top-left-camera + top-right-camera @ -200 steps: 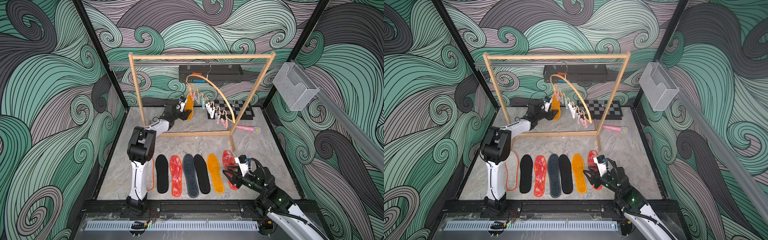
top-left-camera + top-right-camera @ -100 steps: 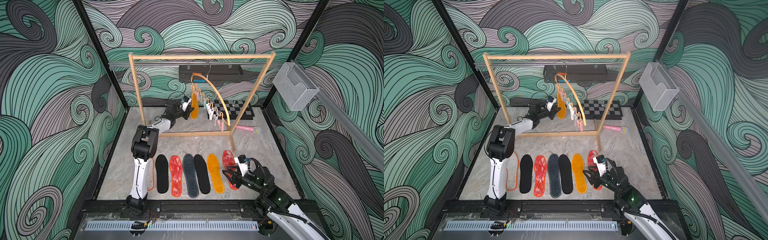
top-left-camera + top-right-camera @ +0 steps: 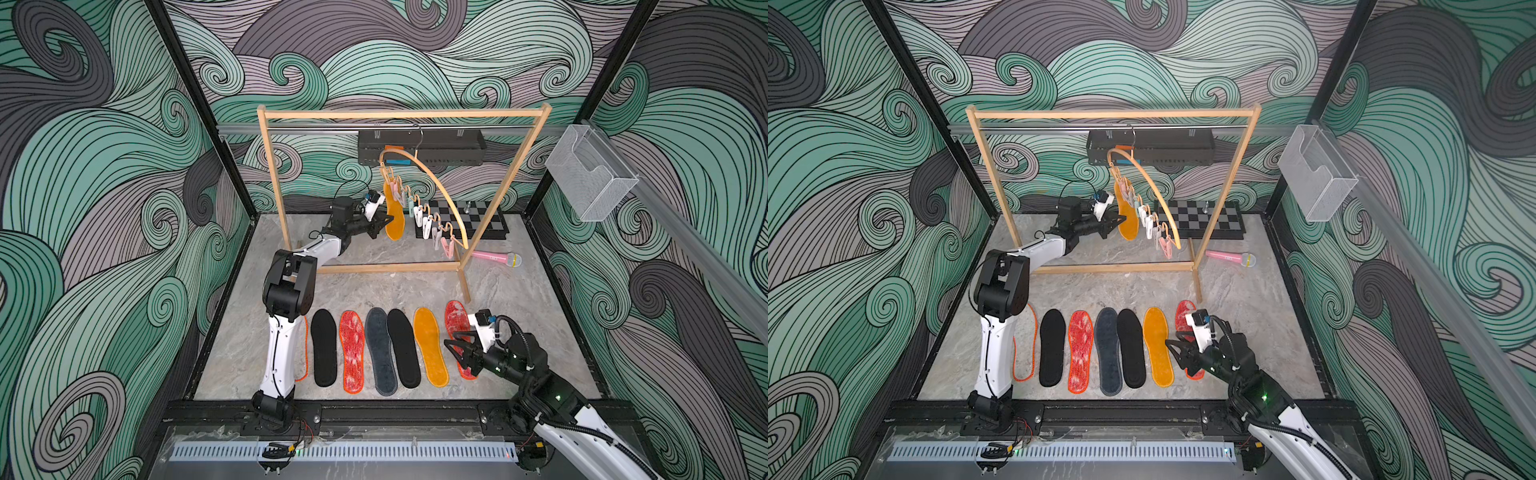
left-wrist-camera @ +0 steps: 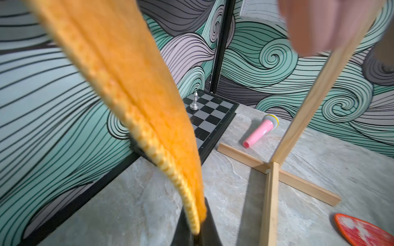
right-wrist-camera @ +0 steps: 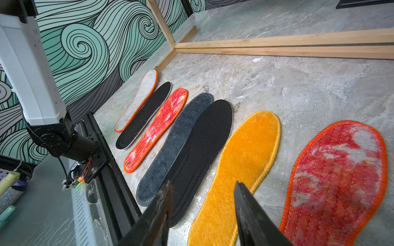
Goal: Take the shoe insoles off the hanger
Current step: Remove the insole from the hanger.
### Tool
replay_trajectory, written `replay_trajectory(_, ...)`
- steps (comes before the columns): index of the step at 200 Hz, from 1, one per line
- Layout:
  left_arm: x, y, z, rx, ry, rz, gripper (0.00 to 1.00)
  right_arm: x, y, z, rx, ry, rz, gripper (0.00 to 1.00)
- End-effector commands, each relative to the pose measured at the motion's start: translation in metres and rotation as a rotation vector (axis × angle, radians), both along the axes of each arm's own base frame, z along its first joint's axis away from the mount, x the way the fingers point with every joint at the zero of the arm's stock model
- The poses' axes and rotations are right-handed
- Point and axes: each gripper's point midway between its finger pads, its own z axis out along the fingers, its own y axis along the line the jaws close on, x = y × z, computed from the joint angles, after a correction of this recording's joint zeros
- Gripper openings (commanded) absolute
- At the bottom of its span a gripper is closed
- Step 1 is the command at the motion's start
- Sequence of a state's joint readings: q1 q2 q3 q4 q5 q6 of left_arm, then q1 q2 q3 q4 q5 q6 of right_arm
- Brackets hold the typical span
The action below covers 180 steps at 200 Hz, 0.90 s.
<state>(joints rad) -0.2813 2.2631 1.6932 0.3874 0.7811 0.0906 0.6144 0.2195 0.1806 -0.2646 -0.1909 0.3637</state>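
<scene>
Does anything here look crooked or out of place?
The hanger hangs steeply tilted, one end high, the other dipped low, with the left tool gripping the only pegged mustard insole. On the table, the dark grey insole and a black insole overlap.

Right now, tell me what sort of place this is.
Probably a robot test cell: two mounted arms, printed wave walls around a tabletop, staged props like a chessboard and toy microphone.

The left arm (image 3: 279,353) and right arm (image 3: 552,399) had white shells, black joints (looping black cables) and black jaws.
</scene>
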Motion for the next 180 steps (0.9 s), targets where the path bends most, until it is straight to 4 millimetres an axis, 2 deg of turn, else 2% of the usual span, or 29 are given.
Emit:
replay_trajectory(1, -0.016, -0.001, 0.008, -0.035, 0.049, -0.071, 0.0, 0.008, 0.009, 0.008, 0.054, -0.048, 0.008, 0.51)
replay_trajectory(39, -0.018, -0.002, 0.004, -0.037, 0.091, -0.07, 0.0, 0.035, 0.02, 0.022, 0.062, -0.106, -0.026, 0.56)
replay_trajectory(68, -0.018, -0.002, -0.004, -0.04, 0.132, -0.078, 0.0, 0.064, 0.039, 0.033, 0.028, -0.101, -0.024, 0.57)
replay_trajectory(103, -0.019, -0.003, -0.012, -0.034, 0.187, -0.087, 0.0, 0.108, 0.06, 0.04, 0.01, -0.07, -0.036, 0.58)
replay_trajectory(132, -0.02, -0.006, -0.021, -0.033, 0.231, -0.106, 0.0, 0.152, 0.068, 0.047, 0.018, -0.053, -0.063, 0.57)
replay_trajectory(180, -0.024, -0.011, -0.03, -0.043, 0.281, -0.166, 0.0, 0.215, 0.076, 0.046, 0.061, 0.002, -0.074, 0.57)
